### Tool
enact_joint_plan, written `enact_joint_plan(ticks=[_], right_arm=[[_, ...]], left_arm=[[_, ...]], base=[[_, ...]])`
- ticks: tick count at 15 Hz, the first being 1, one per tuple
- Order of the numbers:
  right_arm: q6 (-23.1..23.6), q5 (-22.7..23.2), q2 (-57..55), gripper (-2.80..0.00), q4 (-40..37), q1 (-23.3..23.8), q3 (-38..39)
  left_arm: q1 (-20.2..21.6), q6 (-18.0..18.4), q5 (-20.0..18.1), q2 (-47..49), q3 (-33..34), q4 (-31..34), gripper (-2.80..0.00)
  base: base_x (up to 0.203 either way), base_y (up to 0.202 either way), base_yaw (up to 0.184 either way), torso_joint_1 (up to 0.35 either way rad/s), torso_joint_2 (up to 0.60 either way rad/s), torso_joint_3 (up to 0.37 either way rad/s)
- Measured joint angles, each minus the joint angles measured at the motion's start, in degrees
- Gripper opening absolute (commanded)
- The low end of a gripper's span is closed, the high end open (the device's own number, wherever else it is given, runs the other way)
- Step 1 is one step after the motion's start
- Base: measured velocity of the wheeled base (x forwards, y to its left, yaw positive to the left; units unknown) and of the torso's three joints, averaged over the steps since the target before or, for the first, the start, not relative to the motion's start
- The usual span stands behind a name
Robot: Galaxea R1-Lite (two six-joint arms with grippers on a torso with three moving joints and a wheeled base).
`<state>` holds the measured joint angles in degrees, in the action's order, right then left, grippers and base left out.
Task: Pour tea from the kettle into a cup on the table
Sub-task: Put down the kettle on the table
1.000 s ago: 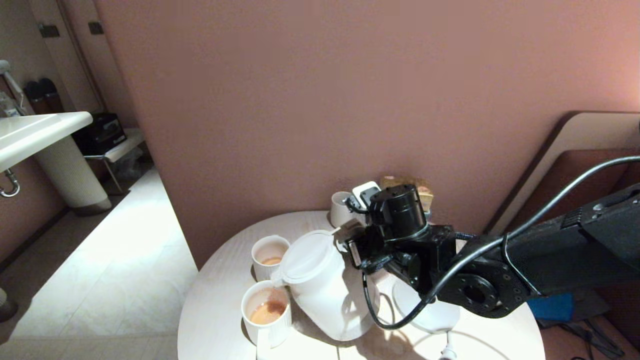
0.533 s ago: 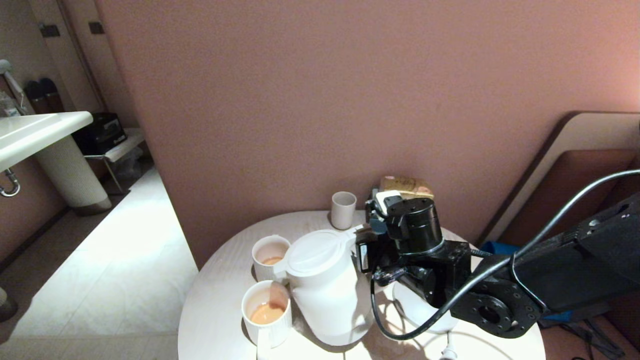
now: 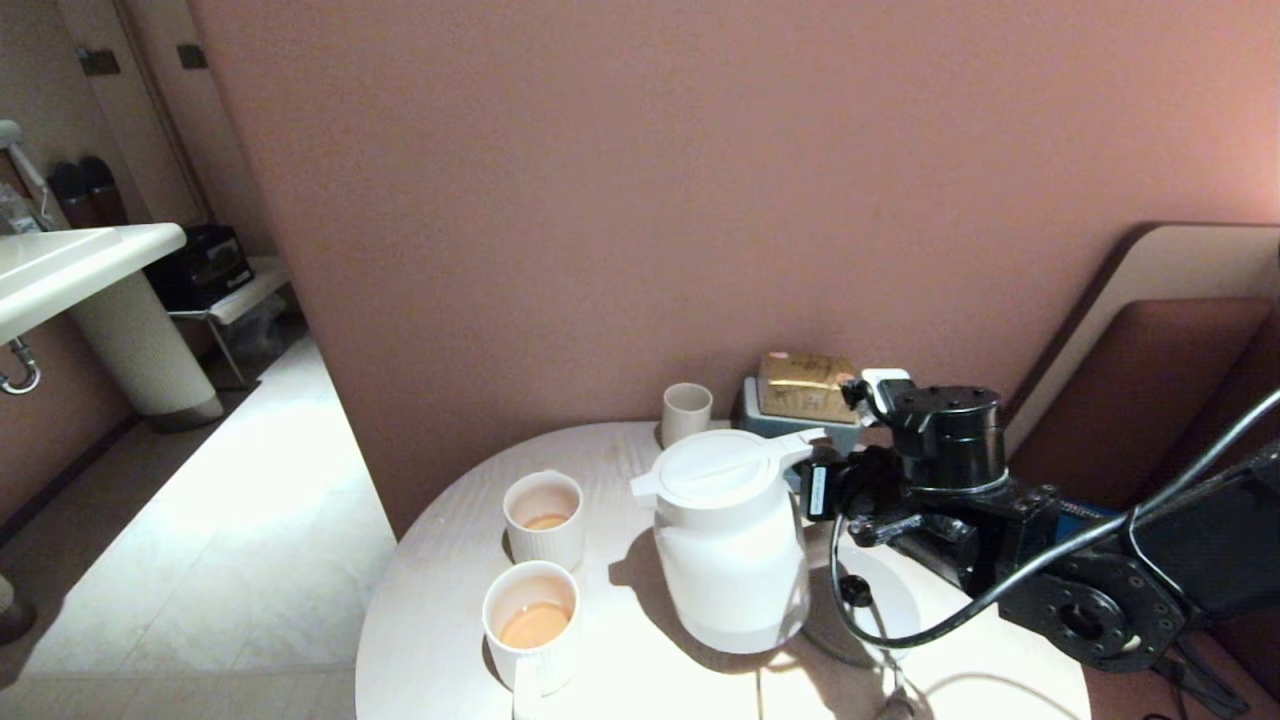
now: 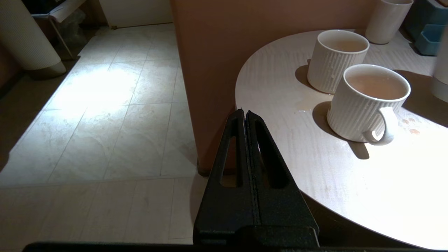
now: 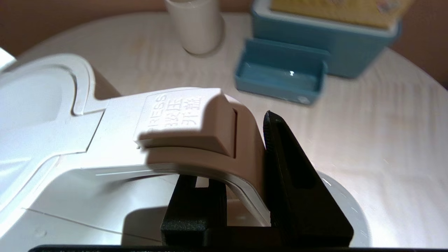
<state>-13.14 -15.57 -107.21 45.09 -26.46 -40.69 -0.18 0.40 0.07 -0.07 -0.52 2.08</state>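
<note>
The white kettle [image 3: 728,540] stands upright over the round pale table [image 3: 440,610], its spout toward the cups and its bottom close to the tabletop. My right gripper [image 3: 815,490] is shut on its loop handle [image 5: 196,122], one finger [image 5: 290,164] outside the loop and the other under it. Two ribbed white cups stand left of the kettle. The near cup [image 3: 532,622] holds orange-brown tea [image 3: 535,625], and the far cup [image 3: 544,518] holds a little. My left gripper [image 4: 244,112] hangs shut off the table's left edge, short of the near cup [image 4: 371,101].
The kettle's white disc base [image 3: 885,600] lies just right of the kettle with its cord. A plain beige tumbler [image 3: 687,412] and a blue box [image 3: 795,425] holding a golden packet stand at the back by the wall. A few tea drops [image 4: 409,126] lie by the near cup.
The kettle has swung from tilted over the near cup to upright and has moved right, toward its base. My right arm drew back to the right with it.
</note>
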Motion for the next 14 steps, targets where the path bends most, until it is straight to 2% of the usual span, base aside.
enact_joint_plan(ticks=[7, 10, 14], right_arm=[[-2.6, 11.7, 4.8, -2.80, 1.0, 14.0, 6.5], [-2.5, 14.7, 5.1, -2.80, 8.3, 18.4, 10.3], [-1.6, 18.0, 4.4, -2.80, 10.3, 23.0, 12.0]], left_arm=[[0.0, 0.0, 0.0, 0.0, 0.0, 0.0, -2.80], [0.0, 0.0, 0.0, 0.0, 0.0, 0.0, -2.80], [0.0, 0.0, 0.0, 0.0, 0.0, 0.0, -2.80]], base=[[0.000, 0.000, 0.000, 0.000, 0.00, 0.000], [0.000, 0.000, 0.000, 0.000, 0.00, 0.000], [0.000, 0.000, 0.000, 0.000, 0.00, 0.000]])
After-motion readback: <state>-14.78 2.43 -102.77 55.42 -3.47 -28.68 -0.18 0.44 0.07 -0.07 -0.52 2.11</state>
